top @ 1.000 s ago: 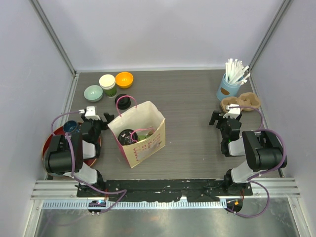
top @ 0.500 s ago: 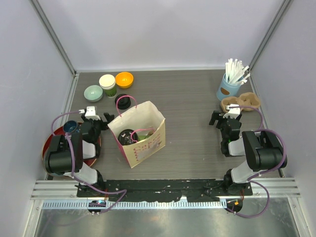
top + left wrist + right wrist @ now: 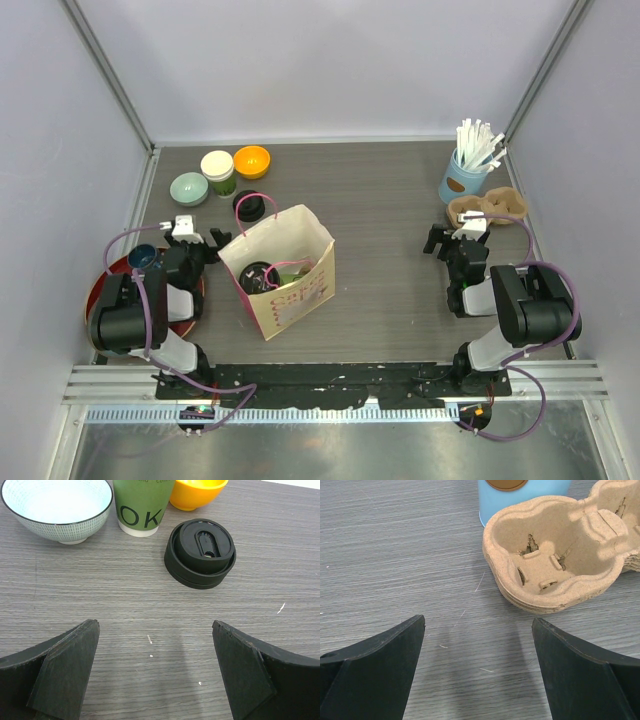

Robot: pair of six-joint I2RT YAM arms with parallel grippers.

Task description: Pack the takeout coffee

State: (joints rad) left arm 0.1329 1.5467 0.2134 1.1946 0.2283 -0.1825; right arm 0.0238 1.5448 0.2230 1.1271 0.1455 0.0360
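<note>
One dark-green cup (image 3: 218,170) stands unlidded at the back left, its white inside showing; it also shows in the left wrist view (image 3: 141,505). A black lid (image 3: 249,206) lies on the table beside it, just ahead of my left gripper in the wrist view (image 3: 201,552). Inside the open paper bag (image 3: 300,290) I see a black lid (image 3: 258,275) and something green; the cups there are mostly hidden. My left gripper (image 3: 190,238) (image 3: 155,670) is open and empty, left of the bag. My right gripper (image 3: 458,238) (image 3: 477,670) is open and empty.
A teal bowl (image 3: 189,189) and an orange bowl (image 3: 251,160) flank the green cup. A light-blue cup of white straws (image 3: 465,178) and a cardboard cup carrier (image 3: 488,208) (image 3: 555,575) sit ahead of my right gripper. A red tray (image 3: 100,290) holds a small blue cup (image 3: 141,257).
</note>
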